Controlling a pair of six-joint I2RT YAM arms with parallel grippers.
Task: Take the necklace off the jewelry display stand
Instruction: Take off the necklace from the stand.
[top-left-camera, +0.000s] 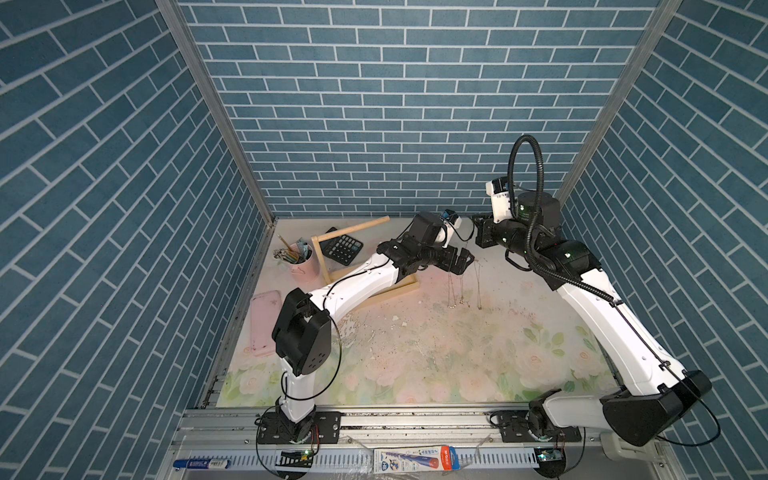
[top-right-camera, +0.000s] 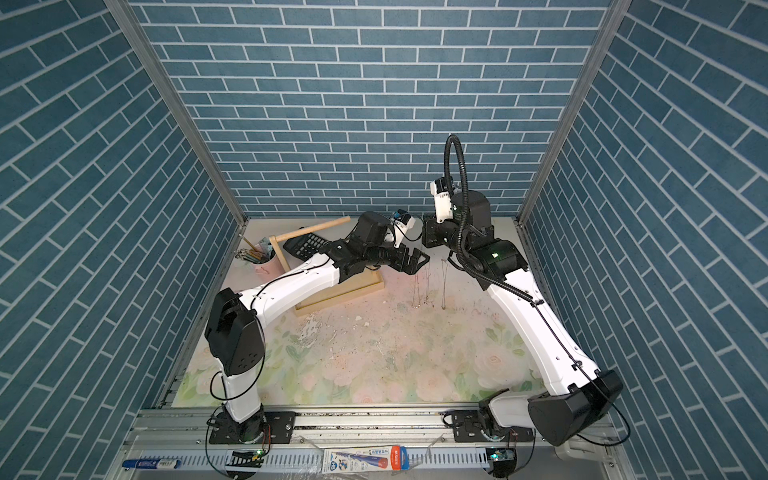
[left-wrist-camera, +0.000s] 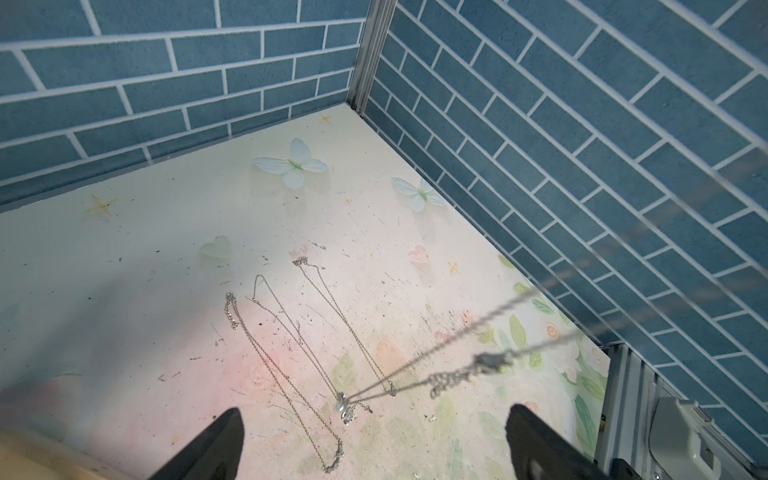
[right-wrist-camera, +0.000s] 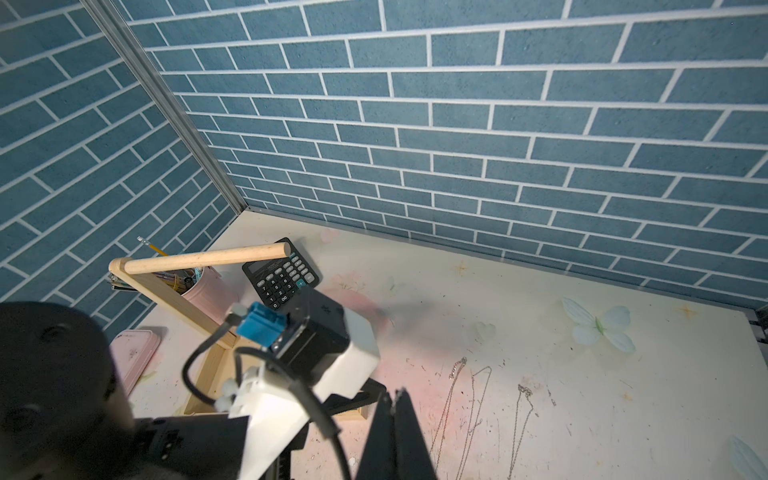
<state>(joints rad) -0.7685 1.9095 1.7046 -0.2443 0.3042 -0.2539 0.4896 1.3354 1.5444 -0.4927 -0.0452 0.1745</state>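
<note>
Since the top bar of the jewelry display stand (right-wrist-camera: 199, 259) is bare, the job looks almost done. The stand sits back behind the left gripper (left-wrist-camera: 374, 411), and that arm hides its low bar. The left gripper is wide open and holds nothing. The right gripper (right-wrist-camera: 395, 415) is shut tight.

A necklace (left-wrist-camera: 490, 359) hangs in the air just in front of the left gripper. Its chain goes up toward the right gripper, so I think that one holds it, though the pinch spot does not show. Its little charm hangs in the air above the table (left-wrist-camera: 124, 249). Three more chains (left-wrist-camera: 332, 459) lie flat on the table. What is left, I think, is to lay it down and let go.

A pencil pack (top-left-camera: 411, 459), at the front edge, far from both grippers, says "HB". The words on the calculator (right-wrist-camera: 282, 278) and the blue marker (top-left-camera: 201, 462) are too small to read.
</note>
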